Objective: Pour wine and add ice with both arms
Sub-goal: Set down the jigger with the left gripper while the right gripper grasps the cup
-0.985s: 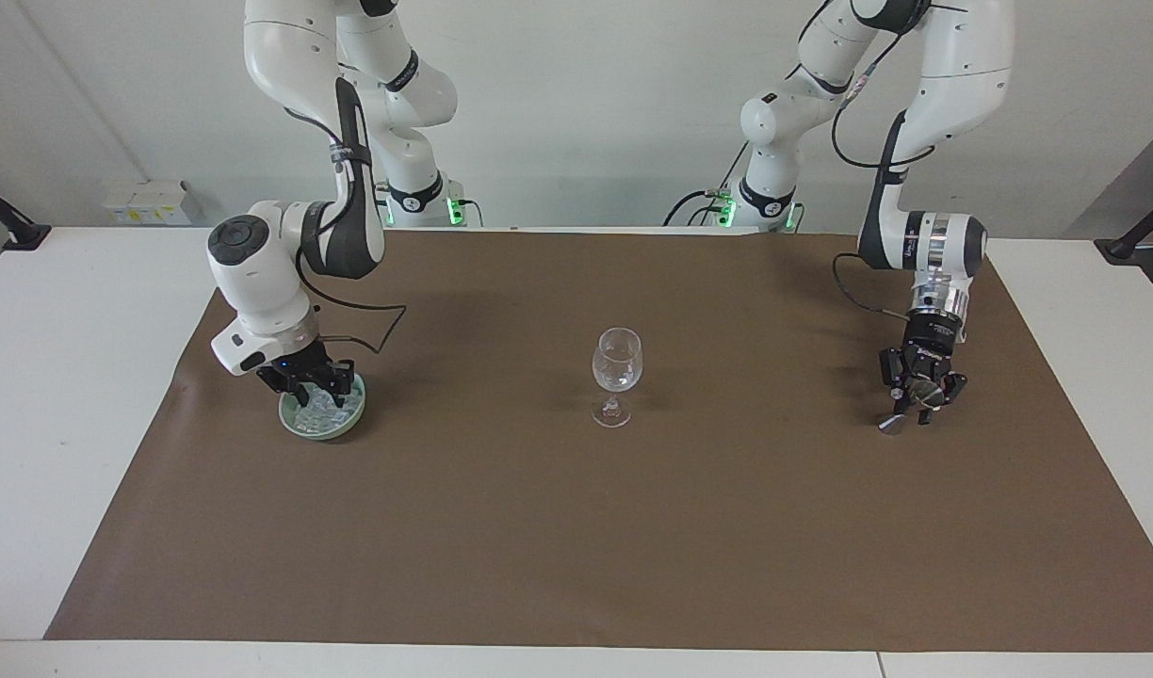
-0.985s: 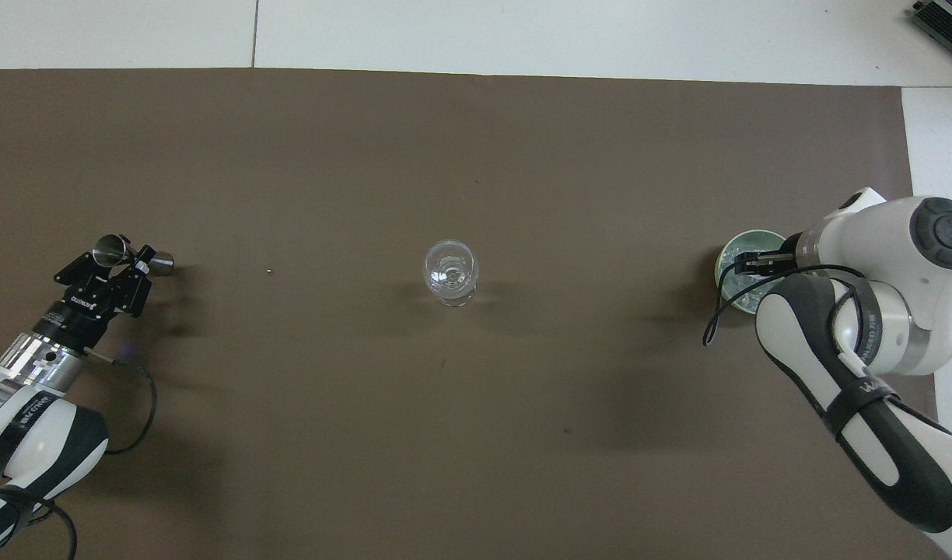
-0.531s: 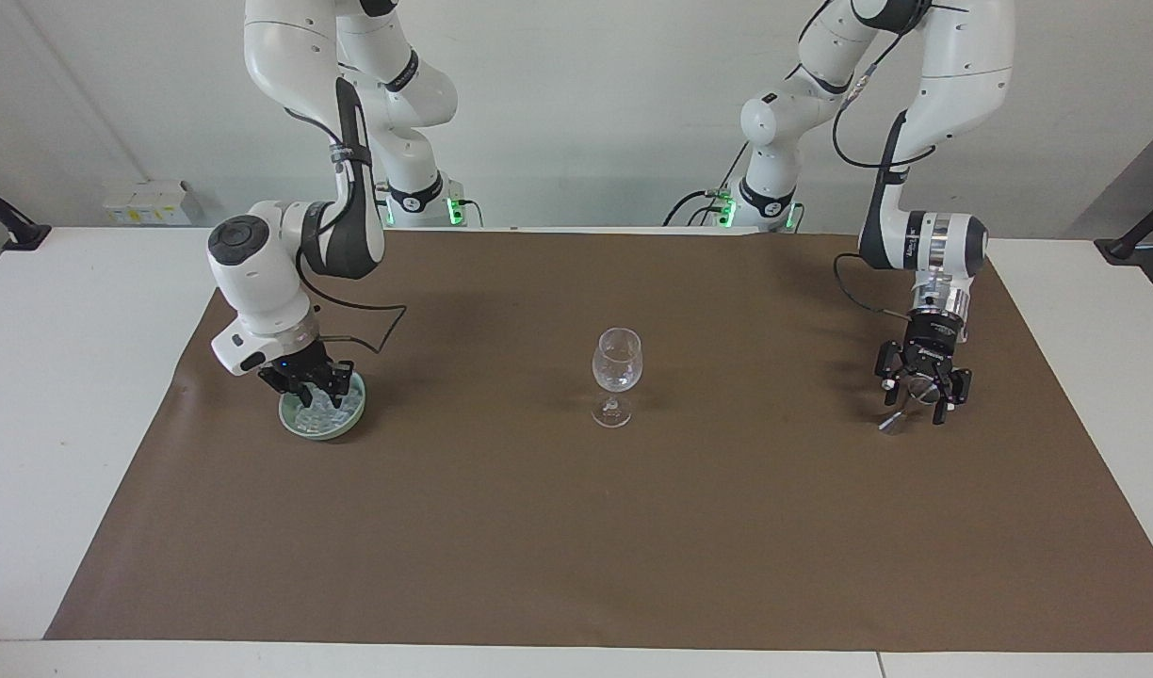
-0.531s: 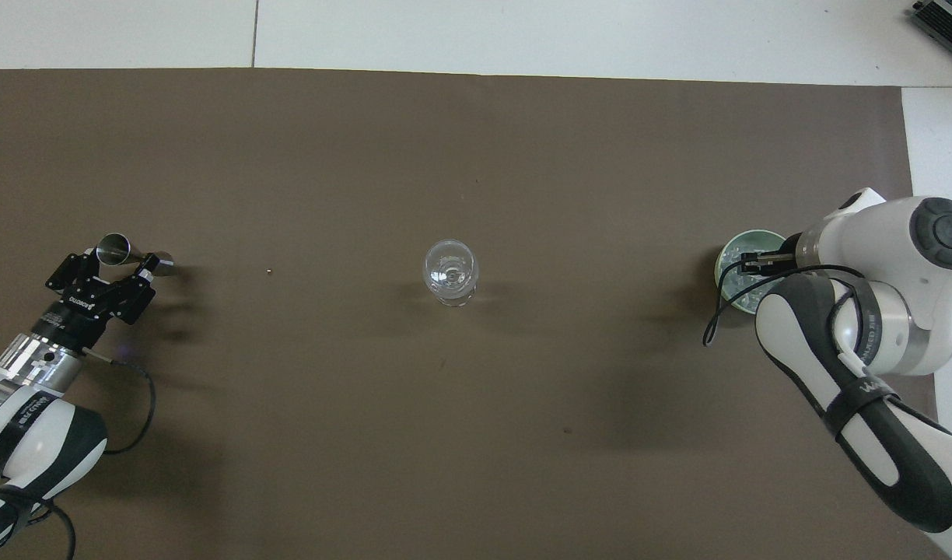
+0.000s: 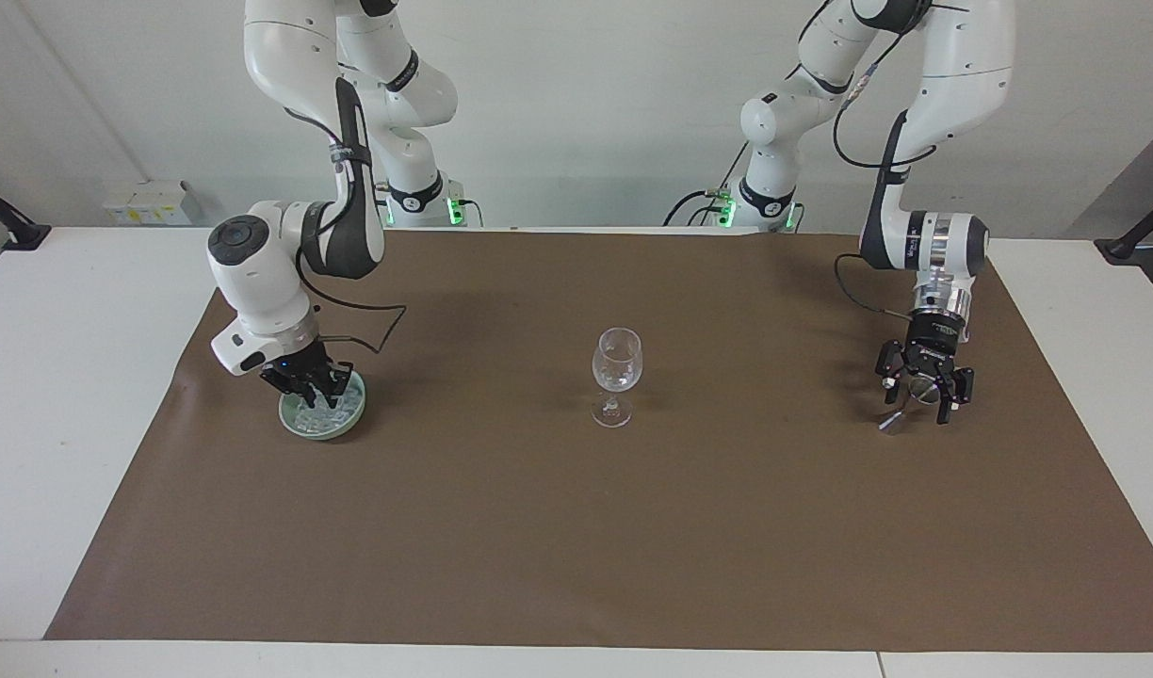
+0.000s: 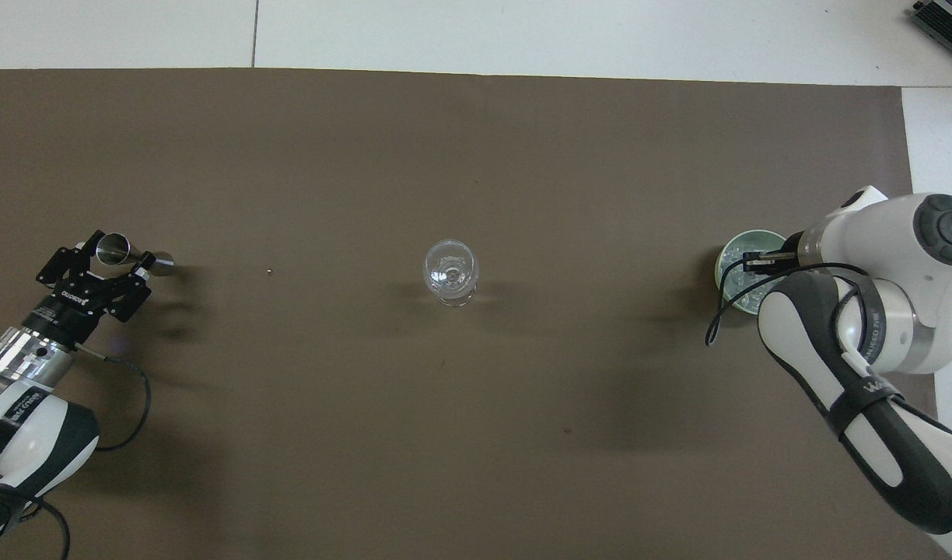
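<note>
A clear stemmed wine glass (image 5: 617, 363) stands upright mid-mat, also in the overhead view (image 6: 450, 272). A pale green dish (image 5: 299, 428) at the right arm's end holds the ice (image 5: 339, 407), several small clear cubes. My right gripper (image 5: 305, 388) is down in the dish among the ice; in the overhead view (image 6: 756, 260) its arm covers part of the dish (image 6: 726, 260). A metal jigger (image 5: 892, 421) stands upright at the left arm's end. My left gripper (image 5: 923, 395) is open around it from the side, straddling its wide cup (image 6: 112, 247).
A brown mat (image 5: 576, 527) covers the white table (image 5: 68, 377). A tiny speck (image 6: 268, 271) lies on the mat between the jigger and the glass. The right arm's elbow (image 6: 857, 365) hangs over the mat beside the dish.
My left gripper has opened wide; the jigger has stayed in place on the mat. My right gripper has barely moved in the dish.
</note>
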Controlling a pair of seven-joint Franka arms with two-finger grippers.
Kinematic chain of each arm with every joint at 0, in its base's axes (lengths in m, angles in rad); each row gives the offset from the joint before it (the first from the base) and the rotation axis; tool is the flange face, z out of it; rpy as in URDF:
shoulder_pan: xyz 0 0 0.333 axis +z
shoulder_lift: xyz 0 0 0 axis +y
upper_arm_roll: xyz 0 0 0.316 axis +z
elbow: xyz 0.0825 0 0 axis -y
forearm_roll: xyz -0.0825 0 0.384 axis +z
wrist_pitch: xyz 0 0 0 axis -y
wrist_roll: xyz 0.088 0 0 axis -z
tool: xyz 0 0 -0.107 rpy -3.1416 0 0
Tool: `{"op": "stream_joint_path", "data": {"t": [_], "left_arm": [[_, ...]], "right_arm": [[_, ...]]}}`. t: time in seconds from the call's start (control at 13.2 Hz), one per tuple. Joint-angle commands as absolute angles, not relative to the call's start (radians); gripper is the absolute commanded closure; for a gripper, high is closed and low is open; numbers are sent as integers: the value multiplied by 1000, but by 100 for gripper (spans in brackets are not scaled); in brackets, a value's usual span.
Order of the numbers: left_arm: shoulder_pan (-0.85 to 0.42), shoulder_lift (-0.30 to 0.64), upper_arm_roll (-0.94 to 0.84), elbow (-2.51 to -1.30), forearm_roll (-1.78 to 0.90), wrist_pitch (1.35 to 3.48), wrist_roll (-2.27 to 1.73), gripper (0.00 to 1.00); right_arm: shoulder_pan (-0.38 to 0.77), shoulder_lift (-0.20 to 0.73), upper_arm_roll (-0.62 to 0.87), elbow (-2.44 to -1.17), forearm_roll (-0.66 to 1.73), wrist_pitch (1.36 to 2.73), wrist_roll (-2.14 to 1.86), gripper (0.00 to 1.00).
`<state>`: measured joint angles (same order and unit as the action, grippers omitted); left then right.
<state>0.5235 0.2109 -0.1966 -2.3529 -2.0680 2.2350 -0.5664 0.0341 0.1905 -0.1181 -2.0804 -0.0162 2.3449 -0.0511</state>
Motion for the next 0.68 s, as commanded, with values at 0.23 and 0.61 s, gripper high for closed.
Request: {"op": "stream_joint_path", "data": {"t": [0.23,0.61], "left_arm": [[571,184,-189,-2290,-1870,2256,-583,7],[566,140,-187,-2235,-1747,2264,-595,7]], "right_arm": [[35,120,-107,-1928,0,2116,-66,100],[37,19,-28,-1844,-2,1925,106,100]]}}
